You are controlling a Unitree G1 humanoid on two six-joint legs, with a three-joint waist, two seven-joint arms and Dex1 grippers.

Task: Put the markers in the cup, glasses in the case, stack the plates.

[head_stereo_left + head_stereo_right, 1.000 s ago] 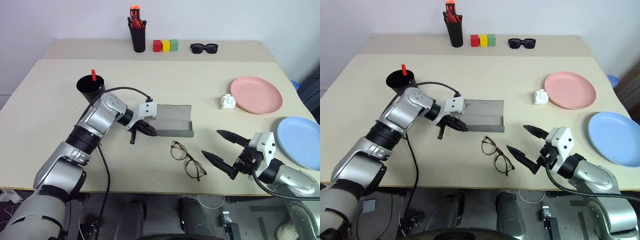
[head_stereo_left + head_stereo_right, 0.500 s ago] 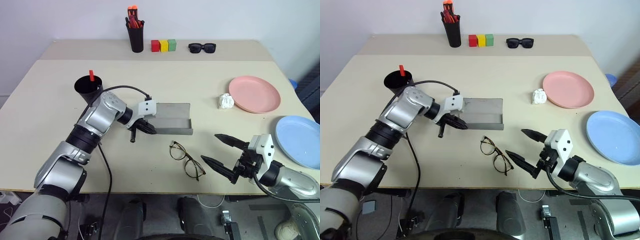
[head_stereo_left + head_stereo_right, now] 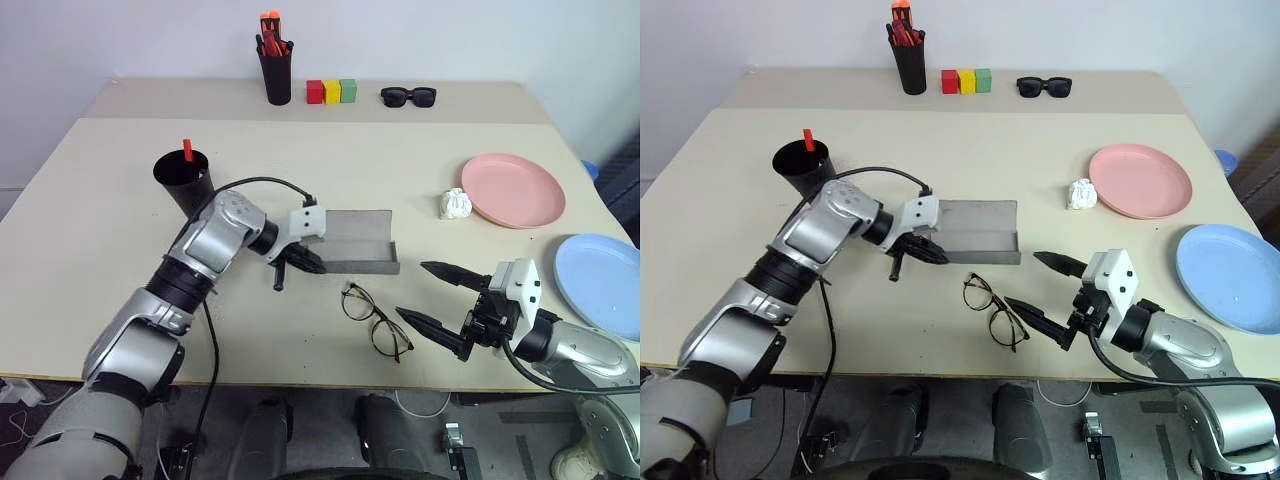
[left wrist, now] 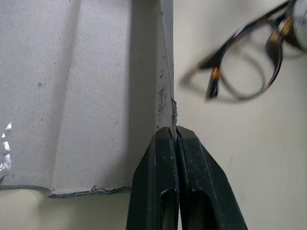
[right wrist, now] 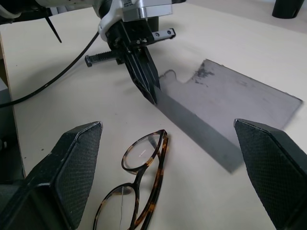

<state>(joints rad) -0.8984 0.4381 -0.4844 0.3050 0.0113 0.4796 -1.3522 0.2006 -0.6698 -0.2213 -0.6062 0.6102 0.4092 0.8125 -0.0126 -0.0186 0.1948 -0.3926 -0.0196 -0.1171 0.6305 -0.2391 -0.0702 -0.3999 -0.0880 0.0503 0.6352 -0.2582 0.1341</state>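
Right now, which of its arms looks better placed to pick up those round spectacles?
The right. Its right gripper is open beside the glasses, while the left gripper is shut, pinching the edge of the grey case.

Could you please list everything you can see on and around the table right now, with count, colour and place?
Open felt spectacle case: one, grey, table centre.
Round-lensed tortoiseshell glasses: one, dark brown, on the table in front of the case.
Tapered plastic cup: one, black, left side, a red-tipped marker standing in it.
Round plastic plates: two, pink at the right, light blue nearer the right edge.
Crumpled wad: one, white, just left of the pink plate.
Pen holder: one, black, far edge, holding orange-red pens.
Cubes: three, red, yellow, green, beside the holder.
Chunky sunglasses: one, black, far edge.
Left tool: shut, at the case's edge.
Right tool: open, right of the glasses.
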